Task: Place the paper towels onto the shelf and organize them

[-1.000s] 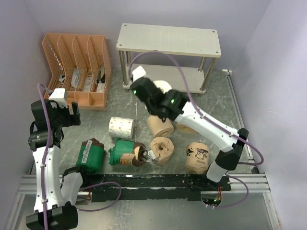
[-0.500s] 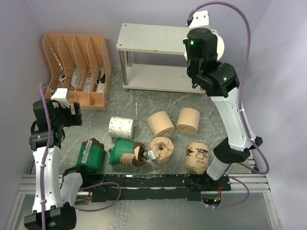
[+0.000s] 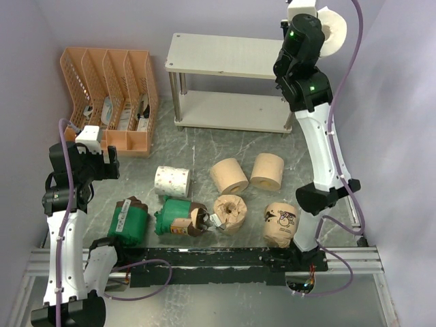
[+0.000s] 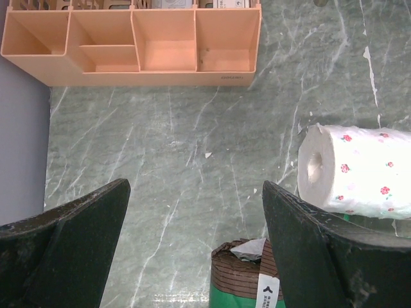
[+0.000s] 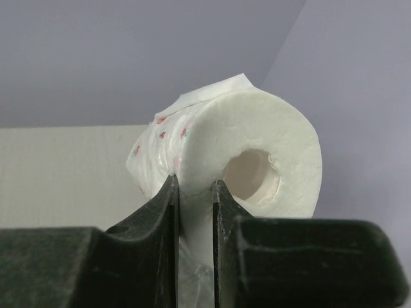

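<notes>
My right gripper (image 3: 319, 28) is raised high over the right end of the shelf (image 3: 238, 56), a two-tier off-white rack. It is shut on a white paper towel roll with red specks (image 3: 335, 30); the fingers (image 5: 160, 212) pinch the roll's wall (image 5: 257, 135), one of them inside the core. Part of the shelf's top board (image 5: 64, 173) shows below it. A second white specked roll (image 3: 172, 180), three tan rolls (image 3: 229, 176), a brown cartoon-print roll (image 3: 280, 223) and two green-wrapped rolls (image 3: 129, 219) lie on the table. Over the table's left side, my left gripper (image 4: 192, 244) hangs open and empty.
An orange plastic file organizer (image 3: 109, 95) stands at the back left, left of the shelf. In the left wrist view, the specked roll (image 4: 359, 170) lies at the right and a green-wrapped roll's brown end (image 4: 257, 276) sits under the fingers. Purple walls enclose the table.
The right arm swung from low in front of the shelf up and to the right, carrying the white roll high over the shelf's right end. The left arm barely moved.
</notes>
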Motion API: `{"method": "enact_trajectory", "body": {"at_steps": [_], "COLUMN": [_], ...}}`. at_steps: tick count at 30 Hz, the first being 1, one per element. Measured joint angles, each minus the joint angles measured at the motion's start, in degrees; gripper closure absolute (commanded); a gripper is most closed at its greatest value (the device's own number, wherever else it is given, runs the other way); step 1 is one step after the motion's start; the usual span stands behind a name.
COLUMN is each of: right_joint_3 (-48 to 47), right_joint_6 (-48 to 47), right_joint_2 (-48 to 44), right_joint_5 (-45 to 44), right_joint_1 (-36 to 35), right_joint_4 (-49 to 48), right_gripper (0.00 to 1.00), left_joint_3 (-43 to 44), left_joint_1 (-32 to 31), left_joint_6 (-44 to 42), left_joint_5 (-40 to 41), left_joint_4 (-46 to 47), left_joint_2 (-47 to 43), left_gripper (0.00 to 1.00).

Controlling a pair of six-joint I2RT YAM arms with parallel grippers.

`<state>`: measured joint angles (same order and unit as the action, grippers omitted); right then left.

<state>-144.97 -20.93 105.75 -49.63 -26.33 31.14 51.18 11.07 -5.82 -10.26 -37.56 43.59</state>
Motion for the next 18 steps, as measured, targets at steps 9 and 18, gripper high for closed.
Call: {"method": "enact_trajectory", "body": {"at_steps": [9, 18], "right_joint_3": [0.57, 0.59], "right_joint_6": [4.46, 9.07], "right_joint_2": [4.92, 7.58], "right_joint_5": [8.7, 15.89], "right_joint_1": [5.75, 11.04], "right_joint_4": [-1.11, 0.52], "right_gripper": [1.0, 1.0], "left_joint_3": [0.0, 0.0], "left_joint_1": [-0.7, -0.74], "left_joint_6": [-0.02, 0.0], "left_joint_5": [0.61, 1.57], "left_joint_4": [0.0, 0.02], "left_joint_2": [-0.42, -0.42], "left_gripper": [0.05, 0.05]}}
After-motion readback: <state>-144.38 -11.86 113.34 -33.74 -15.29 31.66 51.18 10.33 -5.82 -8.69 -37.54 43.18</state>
